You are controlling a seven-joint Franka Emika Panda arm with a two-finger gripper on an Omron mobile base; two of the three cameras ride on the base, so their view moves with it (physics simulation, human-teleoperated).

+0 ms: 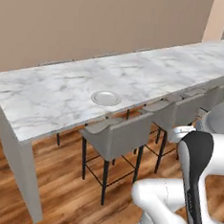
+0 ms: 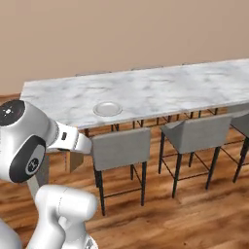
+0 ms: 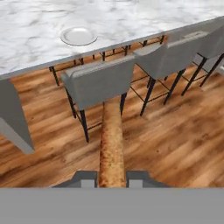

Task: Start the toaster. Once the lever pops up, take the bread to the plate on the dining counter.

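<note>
One slice, the bread [image 3: 111, 144], was pinched edge-on between the fingers of the gripper [image 3: 112, 179] above the wood floor; it was judged light, stiff and crumbly, best held low across its faces. Farther off, the plate [image 3: 78, 36] lay on the dining counter [image 3: 26, 43], behind a grey stool [image 3: 98, 83].

Glossy white arm [image 2: 63, 204] segments, dark joint bands

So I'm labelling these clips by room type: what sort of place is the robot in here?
Most likely the dining side of a home kitchen: a long marble dining counter with a plate set on it, grey bar stools tucked along its edge, and a wood plank floor.
</note>
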